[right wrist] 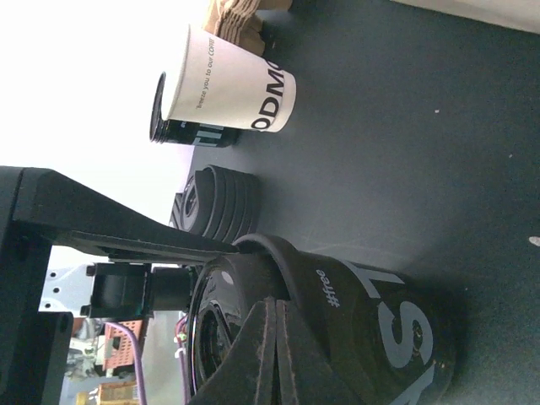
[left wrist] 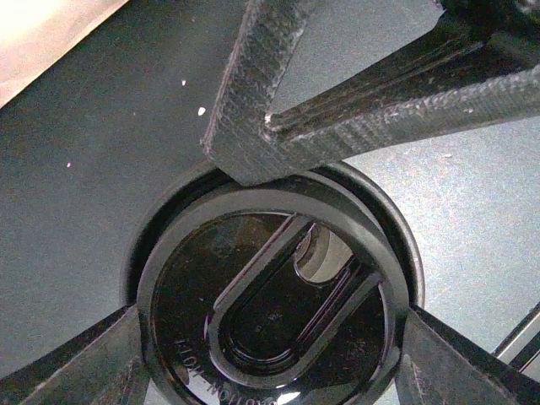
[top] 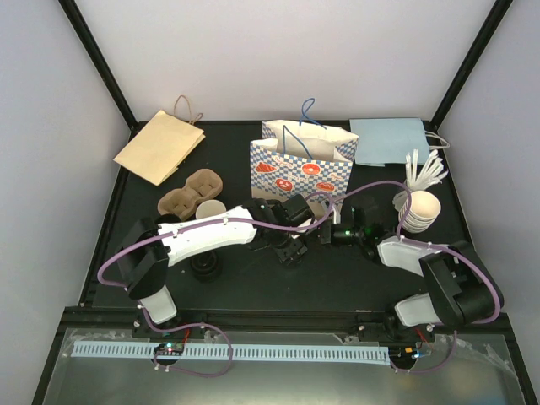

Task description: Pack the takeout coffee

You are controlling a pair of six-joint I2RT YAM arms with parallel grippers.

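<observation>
A black coffee cup [right wrist: 371, 329] printed "#free" stands mid-table, mostly hidden under the arms in the top view. A black lid [left wrist: 270, 312] with a sip slot sits on its mouth. My left gripper [left wrist: 270, 342] reaches down over it, its two fingers [left wrist: 76, 363] pressed on opposite sides of the lid's rim. The right gripper [right wrist: 278, 346] is shut with nothing between its jaws, and its tips [left wrist: 245, 156] rest against the cup's rim from the side. From above, the left gripper [top: 291, 249] and right gripper [top: 319, 236] meet in front of the checkered paper bag [top: 299, 164].
A white cup [right wrist: 232, 89] and a black cup [right wrist: 186, 132] stand near the cardboard cup carrier [top: 190, 192]. A stack of black lids [top: 207, 266] sits by the left arm. A brown bag [top: 160, 145], blue bag [top: 388, 139], white stacked cups [top: 419, 209] and white cutlery [top: 424, 171] line the back.
</observation>
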